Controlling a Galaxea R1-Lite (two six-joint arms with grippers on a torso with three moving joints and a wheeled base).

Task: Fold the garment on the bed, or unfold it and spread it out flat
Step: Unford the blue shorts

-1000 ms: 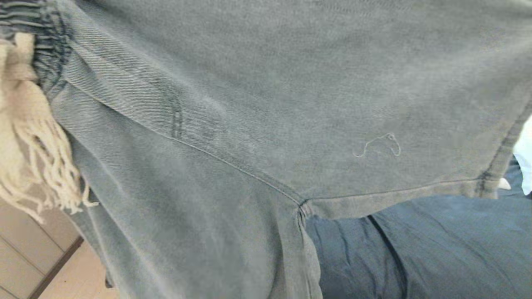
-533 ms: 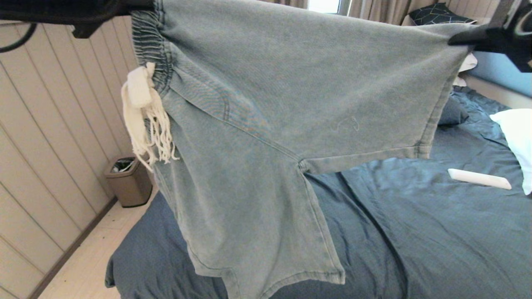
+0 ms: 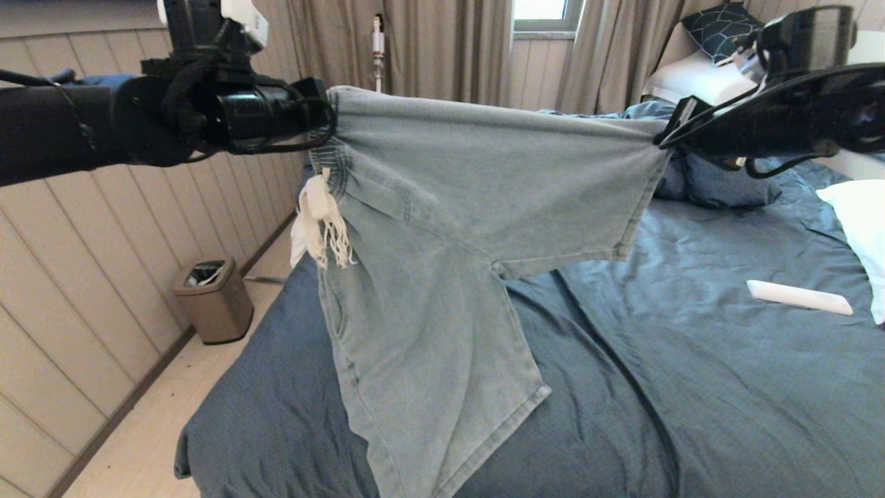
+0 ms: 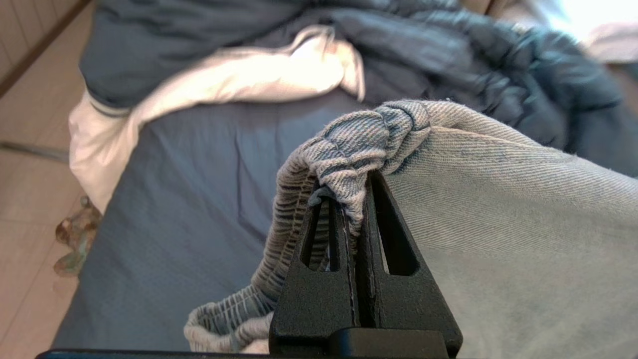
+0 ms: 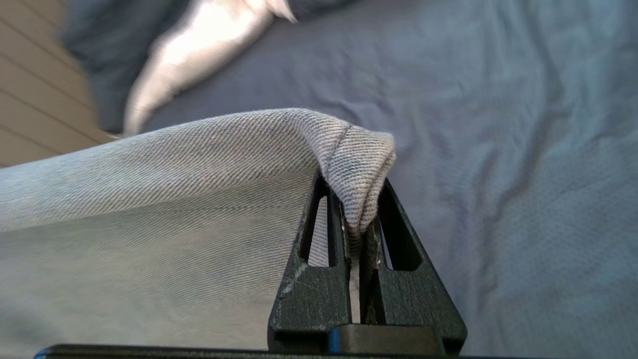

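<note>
The garment (image 3: pixel 449 207), pale washed-blue shorts, hangs stretched in the air between my two arms above the bed (image 3: pixel 726 387). My left gripper (image 3: pixel 325 128) is shut on the gathered waistband (image 4: pixel 349 144) at the upper left. My right gripper (image 3: pixel 660 138) is shut on a leg's hem corner (image 5: pixel 356 164) at the upper right. The white frayed drawstring (image 3: pixel 318 221) dangles below the waistband. The other leg (image 3: pixel 429 373) hangs down to the sheet near the bed's front.
A white flat object (image 3: pixel 798 297) lies on the sheet at right, next to a white pillow (image 3: pixel 864 228). The rumpled dark duvet (image 3: pixel 719 183) and pillows sit at the headboard end. A small bin (image 3: pixel 211 297) stands on the floor by the panelled wall, left of the bed.
Both arms have carried the shorts away from the head camera and out over the bed. The cloth filled the view a second ago; the arms and room now show.
</note>
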